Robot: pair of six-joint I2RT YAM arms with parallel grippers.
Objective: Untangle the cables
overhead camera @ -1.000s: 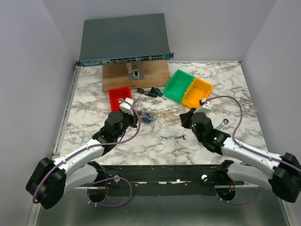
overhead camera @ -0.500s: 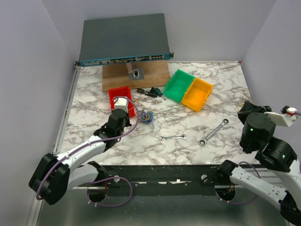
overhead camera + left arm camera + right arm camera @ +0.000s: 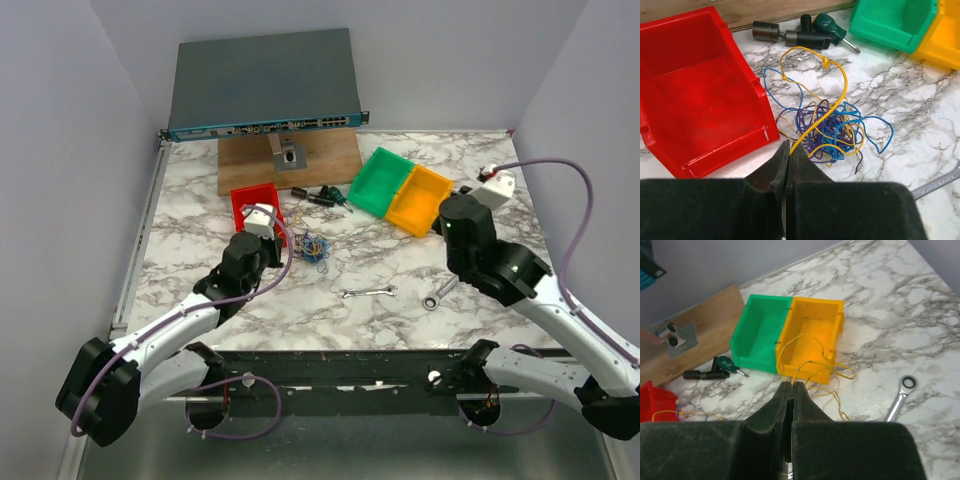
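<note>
The cables (image 3: 832,131) are a small knot of thin blue, purple and yellow wires on the marble, just right of the red bin (image 3: 690,85); the knot also shows in the top view (image 3: 315,247). My left gripper (image 3: 789,146) is shut on a yellow wire (image 3: 844,85) that loops up out of the knot. In the top view the left gripper (image 3: 282,246) sits at the knot's left edge. My right gripper (image 3: 791,385) is shut on a thin yellow wire (image 3: 812,362) that curls in front of the yellow bin (image 3: 812,325). In the top view the right gripper (image 3: 447,228) hangs beside that bin.
A green bin (image 3: 380,180) adjoins the yellow bin (image 3: 420,200). Screwdriver bits (image 3: 322,196) lie behind the knot. A flat wrench (image 3: 368,292) and a ratchet wrench (image 3: 440,292) lie near the front. A wooden board (image 3: 290,160) and a network switch (image 3: 265,85) stand at the back.
My right arm left the middle beside the knot, swung far right, and now hangs by the yellow bin with a yellow wire. The left gripper stayed at the knot, which looks tighter.
</note>
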